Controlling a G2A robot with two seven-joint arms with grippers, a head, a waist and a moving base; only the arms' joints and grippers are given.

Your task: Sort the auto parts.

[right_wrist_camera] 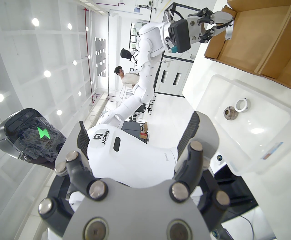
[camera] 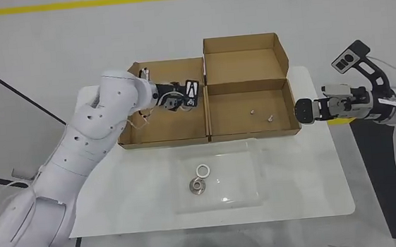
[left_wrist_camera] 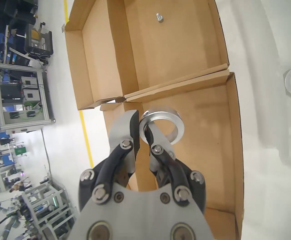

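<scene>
My left tool [left_wrist_camera: 142, 122] is closed on the wall of a metal ring [left_wrist_camera: 166, 111], with one finger inside the bore and the other against the outer face. The ring is held tilted over the floor of the left cardboard box [left_wrist_camera: 204, 136]. The adjoining right cardboard box [camera: 239, 113] contains two small bolts [camera: 252, 109], which lie near each other. My right tool [right_wrist_camera: 139, 122] is spread wide and grips nothing. It is positioned just beside the outer wall of the right box, above the table [camera: 310, 184]. A clear plastic tray [camera: 246, 183] lies on the table in front of both boxes. It contains a second ring [camera: 203, 170] and a flanged bushing [camera: 196, 186], just beside each other.
</scene>
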